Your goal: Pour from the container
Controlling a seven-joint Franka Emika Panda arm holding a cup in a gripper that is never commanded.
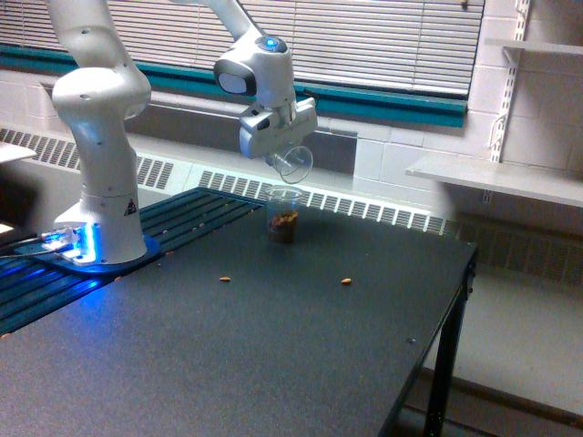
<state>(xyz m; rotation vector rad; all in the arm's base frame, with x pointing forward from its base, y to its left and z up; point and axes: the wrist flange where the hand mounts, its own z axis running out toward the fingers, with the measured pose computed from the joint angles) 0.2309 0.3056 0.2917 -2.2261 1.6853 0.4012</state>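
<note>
Clamping fingers (284, 157) on one tilted container (294, 163) above one tumbler (283, 215); two stray bits on table (273, 346).

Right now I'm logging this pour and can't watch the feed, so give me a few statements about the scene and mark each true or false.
1. The hand holds the clear cup tipped on its side, above the table. True.
2. The tumbler on the table is empty. False: brown pieces fill its lower part.
3. The tilted clear cup looks empty. True, as far as this view shows.
4. The table has nothing spilled on it. False: two loose pieces lie in front of the tumbler.
5. The tumbler lies tipped over. False: it stands upright below the clear cup.
</note>
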